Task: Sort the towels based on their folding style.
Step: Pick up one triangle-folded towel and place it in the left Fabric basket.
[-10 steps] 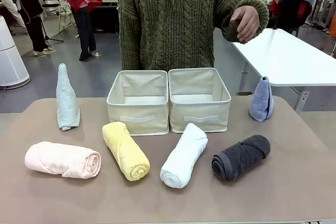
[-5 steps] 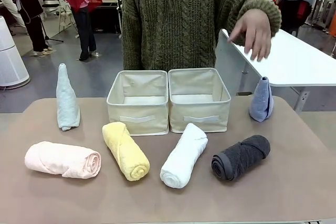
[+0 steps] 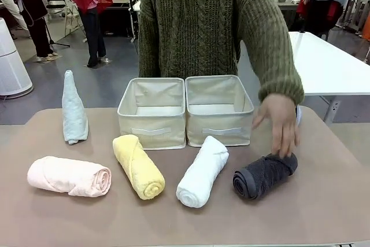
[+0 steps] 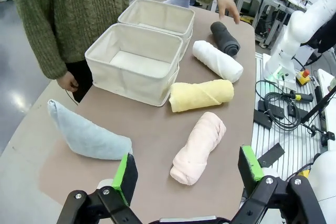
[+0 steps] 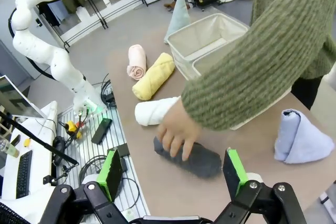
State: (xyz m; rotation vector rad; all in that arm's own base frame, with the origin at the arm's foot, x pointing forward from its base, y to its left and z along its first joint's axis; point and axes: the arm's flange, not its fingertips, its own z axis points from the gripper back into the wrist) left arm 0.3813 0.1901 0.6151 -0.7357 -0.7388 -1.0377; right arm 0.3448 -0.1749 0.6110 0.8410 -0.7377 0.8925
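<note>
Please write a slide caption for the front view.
A person's hand reaches over the dark grey rolled terry towel near two beige fabric bins.

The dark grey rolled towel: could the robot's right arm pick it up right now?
Probably not cleanly. The person's hand is just above the dark grey rolled terry towel, covering part of it. The open right tool hangs above that spot, so coming down would likely meet the hand.

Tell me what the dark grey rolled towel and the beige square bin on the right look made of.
Dark grey rolled towel: soft terry-like cloth, matte; fuzzy surface, layers spiral at the end. Beige square bin: woven fabric, probably canvas over a stiffener, matte; stitched rim, sewn handle strip, walls stand straight.
</note>
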